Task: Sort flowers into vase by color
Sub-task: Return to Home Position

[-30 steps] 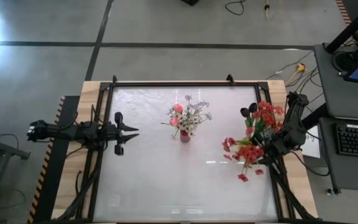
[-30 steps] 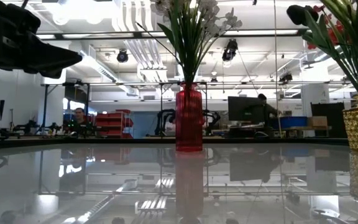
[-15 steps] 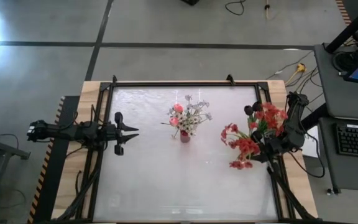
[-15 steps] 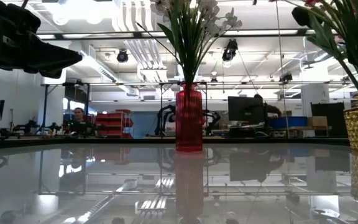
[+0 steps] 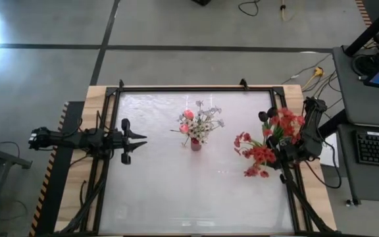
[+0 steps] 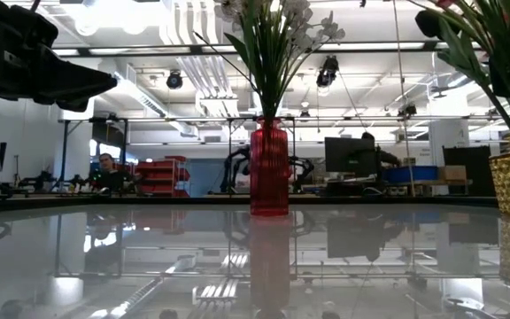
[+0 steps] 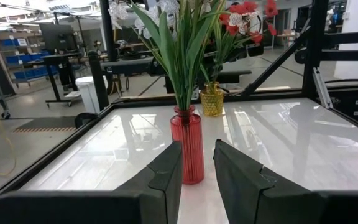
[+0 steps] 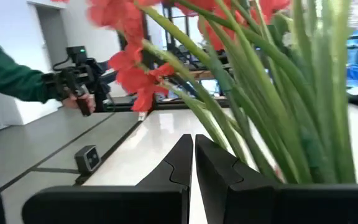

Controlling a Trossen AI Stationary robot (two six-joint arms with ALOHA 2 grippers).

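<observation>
Jaws apart on left arm (image 5: 77, 139), together on right arm (image 5: 312, 126), partly hidden by red flowers (image 5: 262, 155).

A ribbed, translucent red vase (image 6: 269, 168) carries white blossoms (image 5: 210, 117) and pink rosebuds (image 5: 188, 114) on green stems (image 6: 271, 84), a textured golden-yellow vase (image 7: 212, 103) has red blooms (image 5: 262, 155), over a glossy white worktop (image 5: 176, 191).

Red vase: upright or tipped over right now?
Upright. The red vase stands vertical on the table in the low view, green stems rising from its neck; the left wrist view agrees.
</observation>
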